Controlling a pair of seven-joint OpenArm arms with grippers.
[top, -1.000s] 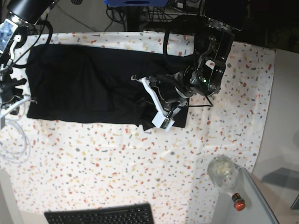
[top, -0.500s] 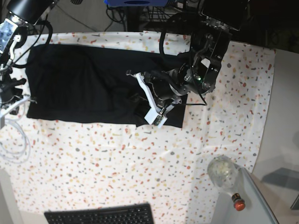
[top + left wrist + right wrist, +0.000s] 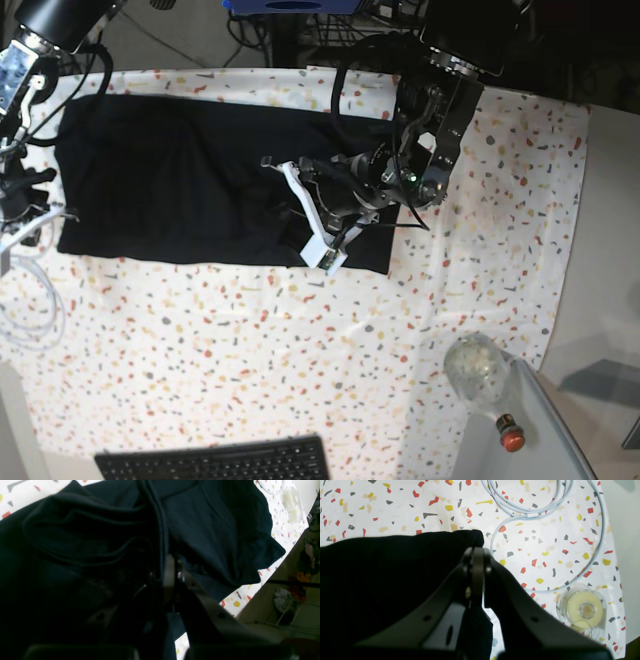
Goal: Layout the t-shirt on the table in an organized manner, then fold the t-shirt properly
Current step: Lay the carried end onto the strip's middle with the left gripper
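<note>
Base view: the speckled counter (image 3: 300, 340) is seen from overhead, looking almost straight down, far enough that both arms and the whole black t-shirt (image 3: 170, 180) are framed. Left wrist view: taken from just behind the left hand (image 3: 170, 577), pointed along its fingers, very near the bunched cloth that fills most of the picture. Right wrist view: taken from behind the right hand (image 3: 477, 555), looking down at the shirt's corner, a pale cable (image 3: 570, 542) and the counter's edge. The shirt and counter are shared by all three views.
</note>
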